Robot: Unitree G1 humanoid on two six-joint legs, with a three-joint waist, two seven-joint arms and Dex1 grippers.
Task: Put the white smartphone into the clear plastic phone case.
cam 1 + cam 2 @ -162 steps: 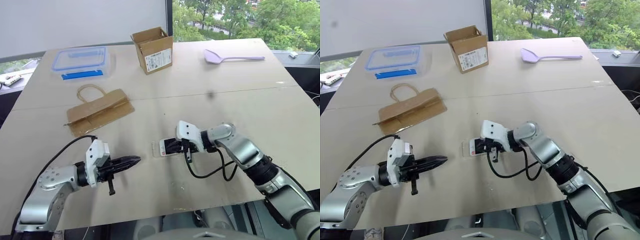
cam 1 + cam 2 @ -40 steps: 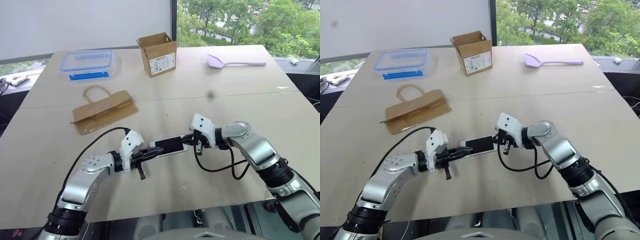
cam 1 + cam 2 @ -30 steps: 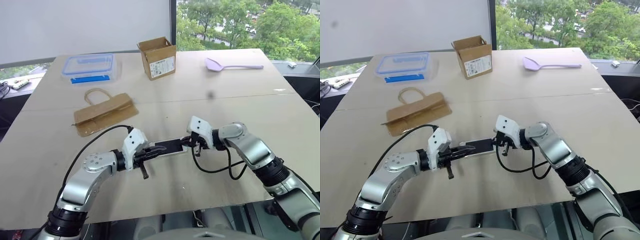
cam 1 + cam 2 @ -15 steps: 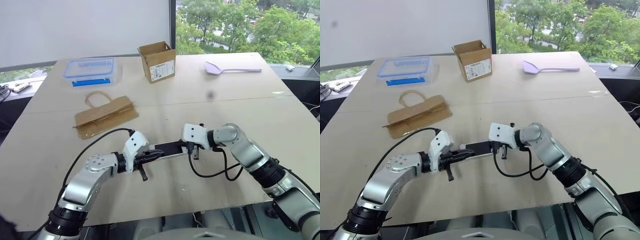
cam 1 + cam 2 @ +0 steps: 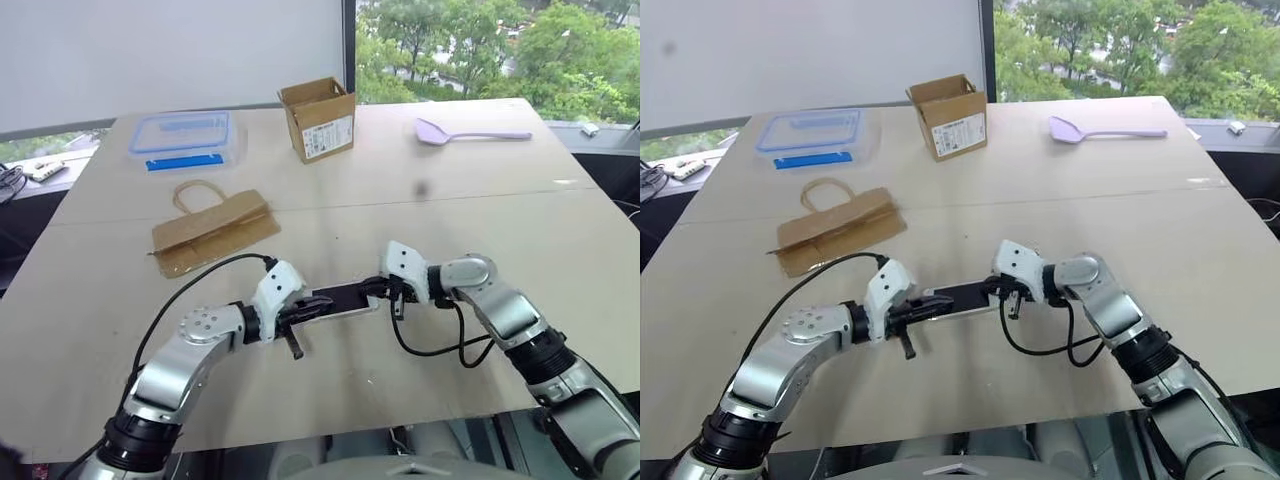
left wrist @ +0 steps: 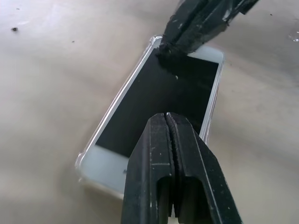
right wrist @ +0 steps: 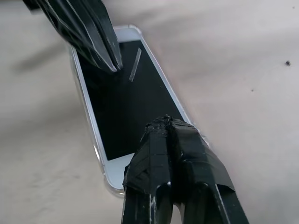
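I had both tools closed tight with nothing between the fingers: the left gripper pressed its joined tips down on one end of the white smartphone, and the right gripper did likewise at the opposite end. The phone lay screen up, flat on the table, near the front edge between the two arms. It sat inside the clear plastic phone case, whose transparent rim showed along the long side and around the corners; I could not tell whether every edge was fully seated. Further out, toward the far left, stood a clear storage box with a blue-rimmed lid closed; its contents I could not make out. Near it lay a flattened brown paper bag with a loop handle. At the far centre stood an open cardboard box bearing a white printed label, its text too small to read. A lilac spoon lay at far right.
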